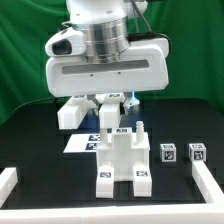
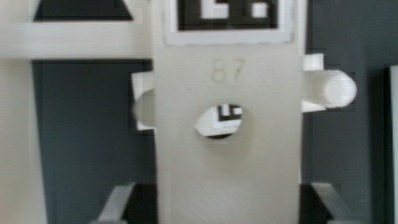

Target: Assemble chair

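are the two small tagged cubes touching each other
Apart. The exterior view shows a strip of black table between the cube toward the exterior view's left and the cube toward the exterior view's right.

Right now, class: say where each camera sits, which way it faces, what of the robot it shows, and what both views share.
Exterior view: off the arm, above table height, facing the black table; shows the arm, gripper and white chair parts.
Wrist view: on the wrist, looking along the gripper at a tagged white slab, close up; dark fingers flank it.
Shared: the gripper and, apparently, that slab.
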Robot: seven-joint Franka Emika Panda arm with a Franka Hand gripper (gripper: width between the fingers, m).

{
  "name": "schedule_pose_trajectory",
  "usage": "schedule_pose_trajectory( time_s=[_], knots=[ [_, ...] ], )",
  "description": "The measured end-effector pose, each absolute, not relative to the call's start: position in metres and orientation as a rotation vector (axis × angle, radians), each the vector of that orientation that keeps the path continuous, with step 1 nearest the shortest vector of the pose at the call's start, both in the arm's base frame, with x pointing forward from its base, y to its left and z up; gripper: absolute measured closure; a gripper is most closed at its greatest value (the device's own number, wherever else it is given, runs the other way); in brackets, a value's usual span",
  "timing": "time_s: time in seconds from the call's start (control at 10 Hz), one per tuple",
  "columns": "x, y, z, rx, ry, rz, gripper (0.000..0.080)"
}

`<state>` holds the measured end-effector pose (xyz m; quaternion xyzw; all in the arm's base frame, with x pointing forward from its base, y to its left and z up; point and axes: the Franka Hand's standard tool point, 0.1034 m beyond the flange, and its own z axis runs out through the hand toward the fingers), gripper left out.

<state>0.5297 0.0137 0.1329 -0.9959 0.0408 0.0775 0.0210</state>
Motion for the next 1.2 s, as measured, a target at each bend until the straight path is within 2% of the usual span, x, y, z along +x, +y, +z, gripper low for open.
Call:
schedule_pose_trajectory(
  time_s=[0.5,1.0,1.2],
  knots=[
    [0.525,0.038,0.124,-3.098,0.058,0.217,0.0515],
    [0.537,0.037,0.121,-3.108,0.058,0.129,0.0515],
    [0.537,0.036,0.112,-3.114,0.064,0.133,0.0515]
  ],
)
